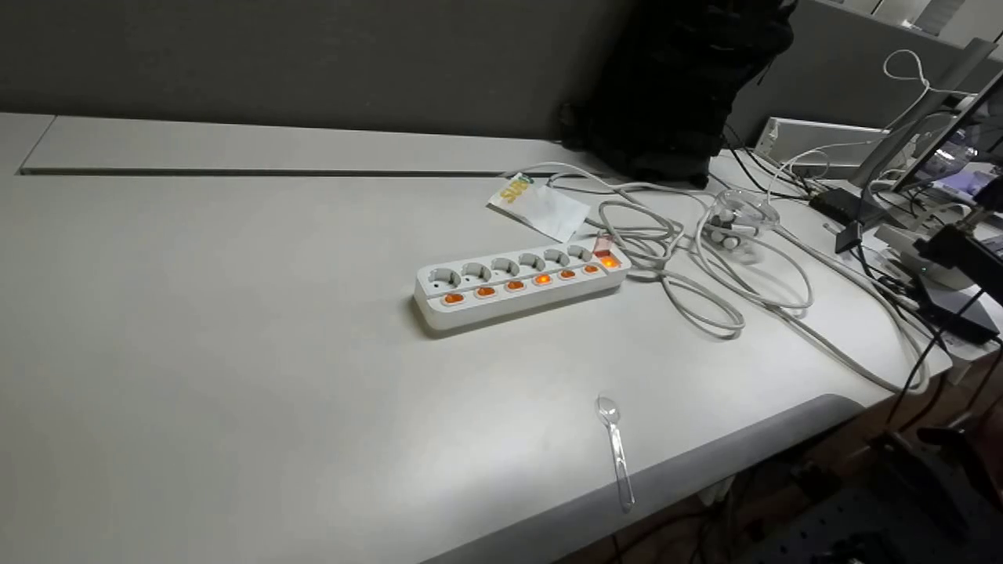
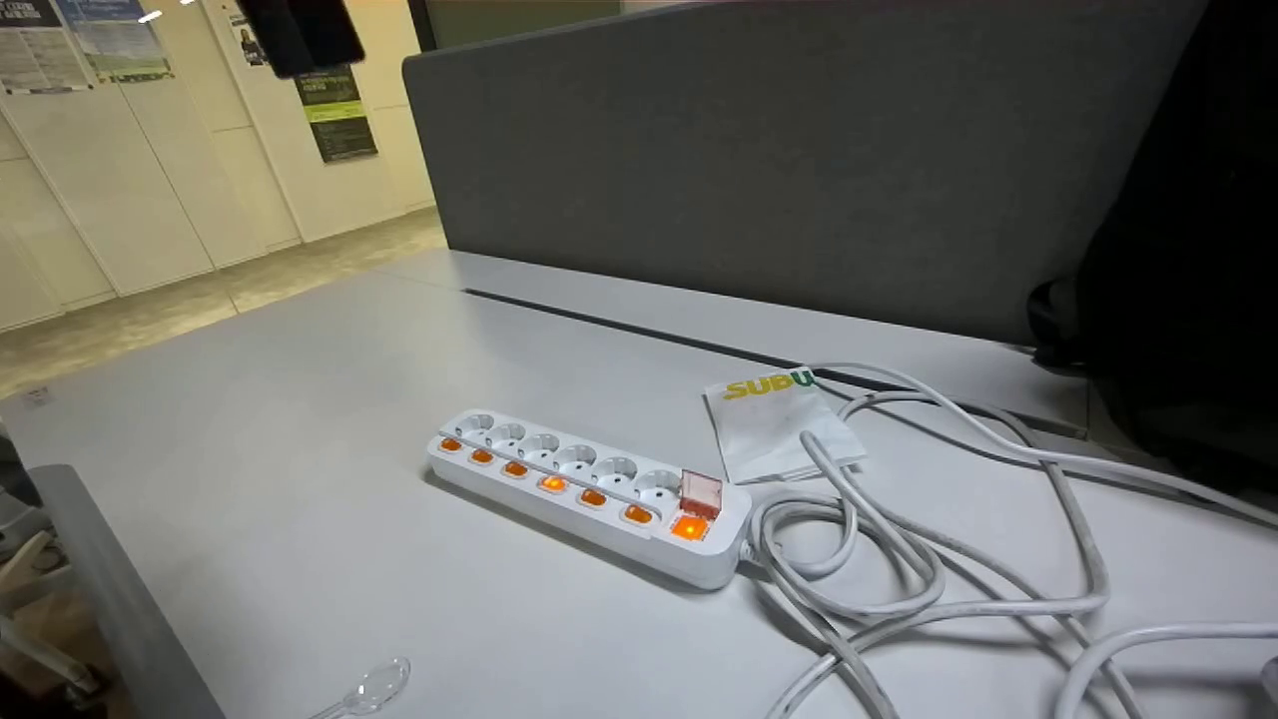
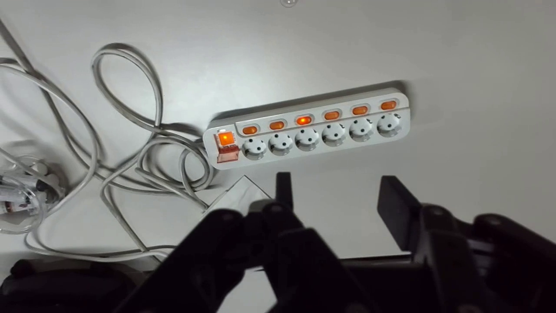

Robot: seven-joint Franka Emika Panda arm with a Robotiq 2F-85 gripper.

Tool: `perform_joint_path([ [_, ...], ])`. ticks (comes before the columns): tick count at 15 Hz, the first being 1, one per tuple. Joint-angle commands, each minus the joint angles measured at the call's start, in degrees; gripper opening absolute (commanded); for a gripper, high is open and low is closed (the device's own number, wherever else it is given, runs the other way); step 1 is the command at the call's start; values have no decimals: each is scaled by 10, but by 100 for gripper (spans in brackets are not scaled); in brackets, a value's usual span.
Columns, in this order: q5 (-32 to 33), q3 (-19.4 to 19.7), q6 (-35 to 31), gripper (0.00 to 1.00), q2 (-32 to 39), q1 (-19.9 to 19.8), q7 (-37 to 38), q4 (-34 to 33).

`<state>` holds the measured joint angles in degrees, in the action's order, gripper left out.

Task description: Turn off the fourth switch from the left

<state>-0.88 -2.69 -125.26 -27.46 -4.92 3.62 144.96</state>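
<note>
A white power strip lies on the grey table, in both exterior views (image 1: 509, 304) (image 2: 574, 509) and in the wrist view (image 3: 320, 139). It has a row of small orange switches beside its sockets. The fourth switch from the left glows in both exterior views (image 1: 543, 279) (image 2: 553, 483); in the wrist view this lit switch (image 3: 304, 120) is third from the left. The other small switches look unlit. A larger main switch (image 3: 226, 138) at the cable end also glows, its reddish cover flipped up. My gripper (image 3: 336, 184) is open and empty.
Grey cables (image 1: 697, 298) coil beside the strip's main-switch end. A white napkin (image 1: 544, 210) lies behind it. A clear spoon (image 1: 617, 454) lies near the front edge. A clear cup (image 1: 740, 215), a black backpack (image 1: 666, 86) and a dark divider (image 1: 313, 63) stand farther back.
</note>
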Motion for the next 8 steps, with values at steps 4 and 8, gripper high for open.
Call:
perform_joint_path([
  [4, 86, -4, -33, 5, 137, -6, 47, -52],
  [8, 116, 7, -88, 0, 203, -6, 74, -62],
])
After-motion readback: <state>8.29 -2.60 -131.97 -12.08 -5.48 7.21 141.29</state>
